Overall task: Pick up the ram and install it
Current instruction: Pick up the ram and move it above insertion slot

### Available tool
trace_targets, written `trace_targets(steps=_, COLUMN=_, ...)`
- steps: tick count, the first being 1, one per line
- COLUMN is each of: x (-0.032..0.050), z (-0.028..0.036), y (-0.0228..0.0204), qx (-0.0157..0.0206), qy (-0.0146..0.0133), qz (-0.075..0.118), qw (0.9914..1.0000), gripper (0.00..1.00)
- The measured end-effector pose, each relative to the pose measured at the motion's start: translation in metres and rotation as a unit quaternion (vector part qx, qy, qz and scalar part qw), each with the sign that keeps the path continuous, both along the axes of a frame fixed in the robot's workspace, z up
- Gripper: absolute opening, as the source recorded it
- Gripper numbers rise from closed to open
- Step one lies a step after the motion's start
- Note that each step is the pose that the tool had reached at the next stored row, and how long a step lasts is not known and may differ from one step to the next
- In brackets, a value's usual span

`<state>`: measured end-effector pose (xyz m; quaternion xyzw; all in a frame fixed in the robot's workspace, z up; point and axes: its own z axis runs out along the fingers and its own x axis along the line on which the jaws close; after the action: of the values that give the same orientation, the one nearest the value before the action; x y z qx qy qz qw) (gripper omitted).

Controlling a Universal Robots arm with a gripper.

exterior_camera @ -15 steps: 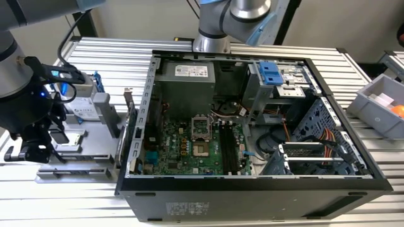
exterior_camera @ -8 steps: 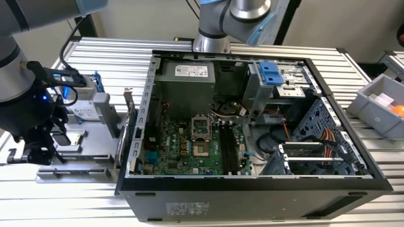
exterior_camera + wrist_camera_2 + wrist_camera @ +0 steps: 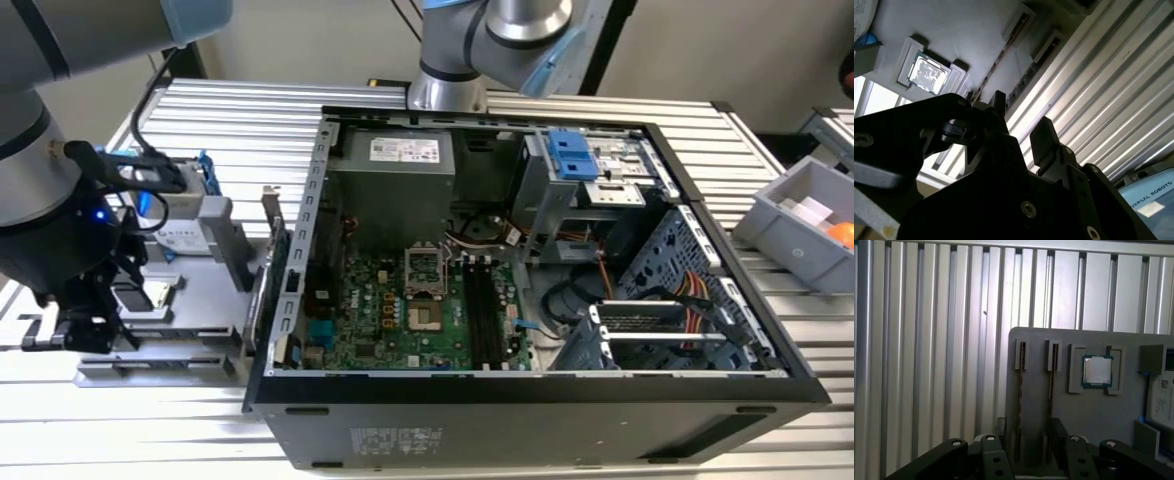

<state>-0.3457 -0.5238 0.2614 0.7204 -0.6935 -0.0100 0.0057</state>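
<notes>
The gripper (image 3: 1028, 429) hangs low over the grey fixture plate (image 3: 1104, 415) on the ribbed tabletop (image 3: 929, 340), to the exterior view's left of the open computer case (image 3: 534, 388). Its jaws are spread and hold nothing. The ram (image 3: 1019, 390) stands on edge in a slot of that plate and, in the first wrist view, lines up between the spread jaws; a second slot (image 3: 1053, 357) lies just beside it. Hazard, as a judgement: with the slots this close, a descent slightly off line may land one finger on the neighbouring slot, and an off-centre pinch may tilt the stick and jam it. A tilted stick may also fail to seat in the motherboard's long black slots (image 3: 481, 310). Labels: white stickers sit on the power supply (image 3: 394, 195), the hard drive (image 3: 1161, 395) and the case's outer wall, and lettering marks the arm in the second wrist view. None is read off here.
</notes>
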Motion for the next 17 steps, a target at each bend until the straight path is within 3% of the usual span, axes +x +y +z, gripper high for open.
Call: trace_targets(steps=17, x=0.0, z=-0.0066, y=0.0, qx=0.0001, qy=0.0001, qz=0.0, qw=1.0, gripper=1.0)
